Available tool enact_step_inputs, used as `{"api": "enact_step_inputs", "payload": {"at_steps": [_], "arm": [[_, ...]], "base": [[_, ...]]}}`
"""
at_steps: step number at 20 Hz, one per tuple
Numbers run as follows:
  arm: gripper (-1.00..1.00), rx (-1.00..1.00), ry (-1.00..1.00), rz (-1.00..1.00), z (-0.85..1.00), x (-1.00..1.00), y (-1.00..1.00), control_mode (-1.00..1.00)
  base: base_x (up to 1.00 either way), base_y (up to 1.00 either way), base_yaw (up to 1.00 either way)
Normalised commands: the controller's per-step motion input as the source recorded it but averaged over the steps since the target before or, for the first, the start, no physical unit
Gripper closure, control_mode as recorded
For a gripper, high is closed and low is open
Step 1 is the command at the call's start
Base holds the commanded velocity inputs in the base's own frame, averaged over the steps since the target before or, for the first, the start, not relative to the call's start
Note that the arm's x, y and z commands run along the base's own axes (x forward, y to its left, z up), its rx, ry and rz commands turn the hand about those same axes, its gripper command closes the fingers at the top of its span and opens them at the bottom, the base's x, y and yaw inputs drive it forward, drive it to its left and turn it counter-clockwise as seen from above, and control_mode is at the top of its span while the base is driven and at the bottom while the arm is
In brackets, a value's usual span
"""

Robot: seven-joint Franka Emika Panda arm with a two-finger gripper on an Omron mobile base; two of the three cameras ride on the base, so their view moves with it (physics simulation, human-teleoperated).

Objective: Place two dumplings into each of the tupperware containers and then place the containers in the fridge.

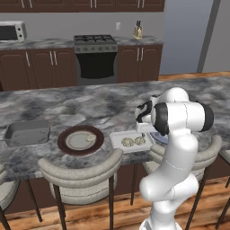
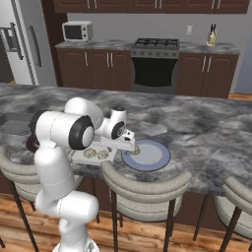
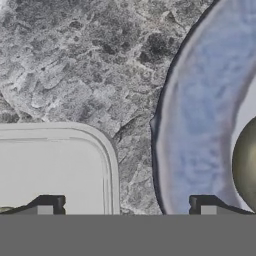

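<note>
Hand view: claw [image 3: 125, 207] wide open and empty, low over the gap between white container and blue plate.

Close up, one fingertip [image 3: 47, 206] sits over the whitish container's [image 3: 60, 131] corner, the other at the blue-rimmed plate's [image 3: 200, 100] rim, where a rounded dumpling [image 3: 247, 165] peeks in just beside that tip. From the left base view come things hidden there: two dumplings [image 1: 133, 141] lying in the whitish container, one more on the brown-rimmed plate [image 1: 67, 146], and the dark grey container [image 1: 27, 133] well off to the left. Everything rests on a grey marbled counter [image 1: 90, 105], stools tucked below. Seen from the right base, the fridge [image 2: 22, 44] stands far left, away from a stove [image 2: 155, 61].
</note>
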Motion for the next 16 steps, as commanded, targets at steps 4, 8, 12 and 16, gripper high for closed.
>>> {"api": "enact_step_inputs", "payload": {"at_steps": [4, 8, 12, 16], "arm": [[1.00, 0.00, 0.00, 0.00, -0.38, 0.00, 0.00, -1.00], [1.00, 0.00, 0.00, 0.00, -0.37, 0.00, 0.00, -1.00], [1.00, 0.00, 0.00, 0.00, -0.21, 0.00, 0.00, -1.00], [1.00, 0.00, 0.02, 0.00, 0.00, 0.00, 0.00, -1.00]], "base": [[0.00, 0.00, 0.00], [0.00, 0.00, 0.00], [0.00, 0.00, 0.00], [0.00, 0.00, 0.00]]}}
